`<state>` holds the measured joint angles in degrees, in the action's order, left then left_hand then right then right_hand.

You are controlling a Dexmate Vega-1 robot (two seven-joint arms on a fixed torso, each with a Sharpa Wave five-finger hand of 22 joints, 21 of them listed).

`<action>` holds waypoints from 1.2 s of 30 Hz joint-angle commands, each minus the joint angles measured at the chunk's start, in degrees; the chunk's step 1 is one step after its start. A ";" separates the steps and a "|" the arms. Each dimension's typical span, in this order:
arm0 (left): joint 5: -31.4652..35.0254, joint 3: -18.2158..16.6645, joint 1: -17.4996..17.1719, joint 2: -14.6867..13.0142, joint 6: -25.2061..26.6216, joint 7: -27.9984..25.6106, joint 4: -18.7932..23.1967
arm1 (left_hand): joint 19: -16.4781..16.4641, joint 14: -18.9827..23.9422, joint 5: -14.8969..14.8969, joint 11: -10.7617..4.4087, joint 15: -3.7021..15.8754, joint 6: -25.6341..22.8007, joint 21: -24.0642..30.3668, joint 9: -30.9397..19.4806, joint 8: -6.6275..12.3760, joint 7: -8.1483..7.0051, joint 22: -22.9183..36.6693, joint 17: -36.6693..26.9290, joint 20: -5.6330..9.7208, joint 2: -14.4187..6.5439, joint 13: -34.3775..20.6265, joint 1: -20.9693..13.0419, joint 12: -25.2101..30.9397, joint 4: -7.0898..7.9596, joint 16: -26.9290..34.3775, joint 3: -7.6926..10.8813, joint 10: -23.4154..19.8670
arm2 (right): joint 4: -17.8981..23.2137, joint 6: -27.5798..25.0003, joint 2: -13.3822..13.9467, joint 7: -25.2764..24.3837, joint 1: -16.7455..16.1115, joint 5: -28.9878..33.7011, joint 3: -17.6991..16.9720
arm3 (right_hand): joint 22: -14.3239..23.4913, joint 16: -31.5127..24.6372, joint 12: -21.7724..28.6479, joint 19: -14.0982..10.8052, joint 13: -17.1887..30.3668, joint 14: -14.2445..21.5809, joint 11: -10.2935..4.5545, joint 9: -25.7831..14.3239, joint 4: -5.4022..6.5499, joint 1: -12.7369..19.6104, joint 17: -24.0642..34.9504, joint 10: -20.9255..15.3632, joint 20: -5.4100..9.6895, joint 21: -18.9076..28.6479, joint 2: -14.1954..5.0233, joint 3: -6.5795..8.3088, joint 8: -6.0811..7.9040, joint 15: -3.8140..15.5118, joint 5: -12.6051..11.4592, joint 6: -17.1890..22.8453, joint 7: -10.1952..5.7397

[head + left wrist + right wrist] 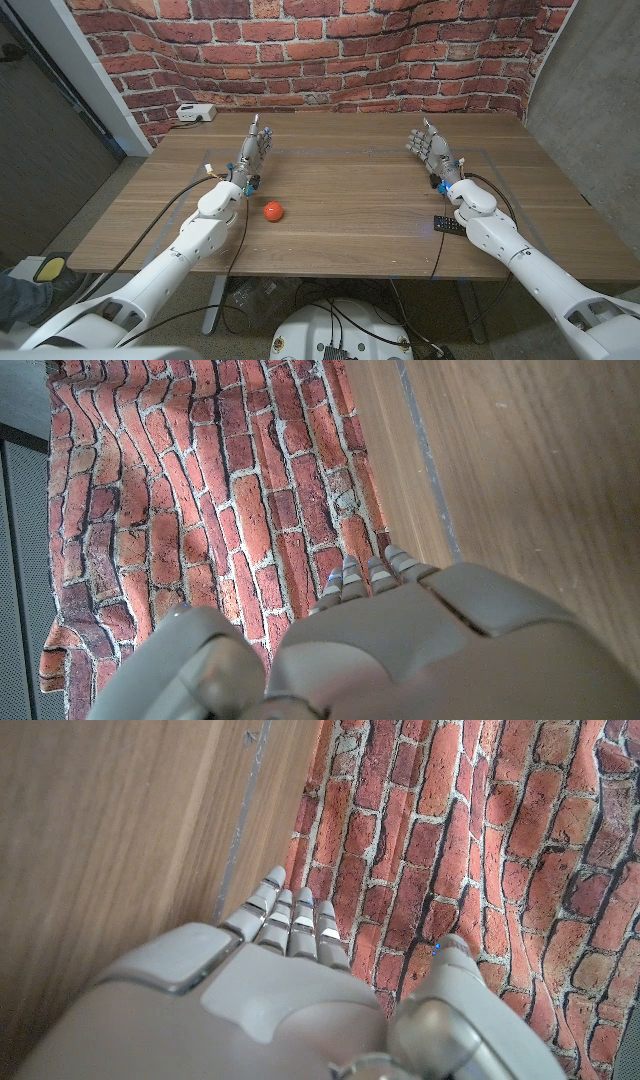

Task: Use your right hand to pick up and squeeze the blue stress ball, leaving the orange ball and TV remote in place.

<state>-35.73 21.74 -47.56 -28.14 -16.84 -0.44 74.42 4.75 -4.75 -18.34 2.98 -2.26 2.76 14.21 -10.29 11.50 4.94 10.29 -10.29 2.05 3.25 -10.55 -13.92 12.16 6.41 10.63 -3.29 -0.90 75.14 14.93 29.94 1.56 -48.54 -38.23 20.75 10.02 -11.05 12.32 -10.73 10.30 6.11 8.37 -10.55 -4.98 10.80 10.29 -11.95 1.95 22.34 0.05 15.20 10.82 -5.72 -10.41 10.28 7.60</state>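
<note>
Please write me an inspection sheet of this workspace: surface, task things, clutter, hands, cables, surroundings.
Surface: wooden table, bare wood with faint marked lines.
Job's things: orange ball beside the left arm; TV remote partly under the right arm; blue stress ball not clearly seen, only a blue speck by the right wrist.
Clutter: white box at the far left corner.
Hands: left hand and right hand hold nothing, fingers apart.
Cables: black cables along both arms.
Surroundings: brick wall behind.

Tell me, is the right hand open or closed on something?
Open. The right hand holds nothing, with its fingers straight and extended toward the brick wall.
</note>
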 commanded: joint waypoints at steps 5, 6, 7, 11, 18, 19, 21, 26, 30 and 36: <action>1.99 -0.09 -0.63 -0.67 -0.44 -2.66 2.66 | -0.06 0.29 -0.41 0.30 -0.10 -0.88 0.38 -0.24 0.55 0.42 0.10 -0.15 -0.31 -0.68 -0.25 -0.80 0.65 0.29 0.58 0.07 -0.94 | 1.94 3.28 0.16 -1.29 -2.15 0.28 -1.43 | 0.16 -0.77 0.94 -2.66 0.22 2.65 -0.59 -0.13 -0.06 0.10 0.14 -2.44 0.16 0.73 0.31 -0.01 0.82 0.64 -0.22 2.04 -0.64; 2.13 -0.10 -0.81 -1.00 -0.28 -2.69 3.26 | -0.10 0.45 -0.42 0.41 -0.09 -1.07 0.37 -0.24 0.60 0.46 0.10 -0.15 -0.33 -0.75 -0.25 -0.85 0.65 0.27 0.61 0.08 -1.01 | 2.38 3.43 0.33 -1.43 -2.41 0.41 -1.52 | 0.16 -0.77 0.94 -2.83 0.23 2.88 -0.62 -0.15 -0.10 0.11 0.14 -2.54 0.21 0.69 0.31 -0.03 1.03 0.73 -0.21 2.62 -1.01; 2.39 -0.10 -0.96 -1.31 -0.18 -2.81 3.80 | -0.15 0.53 -0.42 0.42 -0.14 -1.13 0.37 -0.24 0.62 0.44 0.09 -0.15 -0.40 -0.78 -0.25 -0.88 0.66 0.26 0.63 0.08 -1.05 | 2.79 3.56 0.50 -1.66 -2.63 0.61 -1.59 | 0.16 -0.70 1.01 -2.93 0.23 3.00 -0.60 -0.20 -0.15 0.13 0.13 -2.84 0.23 0.60 0.30 -0.04 1.29 0.79 -0.21 3.39 -1.33; 2.91 -0.09 -1.31 -2.33 0.20 -2.66 5.44 | -0.54 0.98 -0.43 0.33 -0.07 -1.50 0.41 -0.24 0.67 0.51 0.10 -0.15 -0.54 -1.05 -0.26 -1.10 0.79 0.20 0.70 0.11 -1.58 | 4.07 4.01 0.98 -2.17 -3.37 0.98 -1.90 | 0.16 -0.68 1.07 -3.34 0.24 3.29 -0.62 -0.25 -0.22 0.20 0.12 -3.12 0.35 0.61 0.23 -0.03 1.38 0.89 -0.21 3.77 -1.65; 3.10 -0.08 -1.64 -3.23 0.59 -2.07 6.60 | -0.98 1.53 -0.42 0.46 0.01 -2.18 0.42 -0.25 0.80 0.64 0.10 -0.15 -0.55 -1.39 -0.27 -1.40 0.86 0.11 0.75 0.15 -2.07 | 6.24 4.02 2.03 -3.18 -4.58 1.60 -2.41 | 0.17 -0.51 1.08 -3.63 0.26 3.64 -0.71 -0.39 -0.41 0.46 0.10 -3.49 0.37 0.37 0.00 0.08 1.93 1.05 -0.21 5.47 -2.04; 2.97 -0.13 -1.73 -3.30 0.49 -1.83 6.60 | -1.11 1.62 -0.42 0.48 -0.03 -2.23 0.44 -0.25 0.79 0.64 0.09 -0.15 -0.61 -1.46 -0.27 -1.46 0.92 0.09 0.75 0.15 -2.27 | 6.57 3.96 2.27 -3.31 -4.72 1.81 -2.43 | 0.17 -0.50 1.10 -3.70 0.27 3.67 -0.75 -0.41 -0.43 0.48 0.09 -3.56 0.42 0.37 -0.02 0.09 1.97 1.09 -0.21 5.60 -2.05; 2.66 -0.24 -1.90 -3.42 0.19 -1.27 6.45 | -1.47 2.12 -0.41 0.35 -0.08 -2.42 0.52 -0.26 0.80 0.57 0.09 -0.15 -0.71 -1.58 -0.28 -1.59 0.95 0.05 0.88 0.16 -2.48 | 7.15 3.99 2.70 -3.52 -4.98 2.32 -2.44 | 0.17 -0.44 1.11 -3.77 0.27 3.75 -0.80 -0.45 -0.52 0.62 0.08 -3.69 0.40 0.29 -0.11 0.15 1.83 1.13 -0.20 5.38 -1.99; 2.44 -0.46 -2.19 -3.94 -0.52 -0.16 6.08 | -2.70 3.45 -0.35 0.72 -0.73 -3.41 0.71 -0.27 0.94 1.15 0.08 -0.15 -1.15 -1.98 -0.30 -2.07 1.28 -0.12 1.05 0.12 -3.94 | 8.24 4.38 3.63 -3.85 -5.54 3.55 -2.49 | 0.18 -0.29 1.09 -3.93 0.29 3.97 -0.82 -0.47 -0.81 1.01 0.05 -3.95 0.40 0.04 -0.25 0.27 1.07 1.17 -0.17 3.84 -1.71; 2.77 -0.69 -2.69 -4.46 -0.69 -0.44 6.70 | -3.14 3.88 -0.32 1.05 -0.79 -3.94 0.76 -0.27 1.04 1.29 0.07 -0.15 -1.17 -2.11 -0.31 -2.27 1.41 -0.19 1.06 0.10 -4.54 | 8.82 4.93 3.99 -3.62 -6.22 3.41 -2.85 | 0.18 -0.26 1.14 -3.98 0.29 4.06 -0.85 -0.47 -0.91 1.27 0.05 -4.18 0.34 -0.05 -0.54 0.45 1.07 1.15 -0.18 3.93 -1.85; 3.35 -0.92 -3.21 -5.79 -0.92 0.12 8.15 | -3.53 4.48 -0.27 0.83 -0.76 -4.43 0.76 -0.27 1.08 1.30 0.07 -0.16 -1.26 -2.26 -0.32 -2.50 1.52 -0.27 1.11 0.05 -5.17 | 10.92 4.76 5.62 -4.68 -7.60 5.00 -3.26 | 0.19 -0.19 1.15 -4.18 0.30 4.26 -1.12 -0.45 -1.16 1.69 0.03 -4.43 0.36 -0.20 -0.76 0.62 1.26 1.37 -0.14 4.66 -2.35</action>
<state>-32.97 21.24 -49.90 -32.27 -17.17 -1.18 80.96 1.53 -0.67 -18.34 3.94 -3.02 -1.21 14.63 -10.27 12.31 5.89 10.27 -10.27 0.72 1.16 -10.81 -16.00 13.36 6.40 11.51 -3.29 -5.49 83.15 19.41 33.43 -1.94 -54.20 -35.11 18.15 10.01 -11.50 13.21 -14.52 10.49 9.99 7.21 -10.81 -6.01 11.78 10.12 -15.75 2.26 22.13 -0.48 15.58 12.04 -4.49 -10.40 14.72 5.51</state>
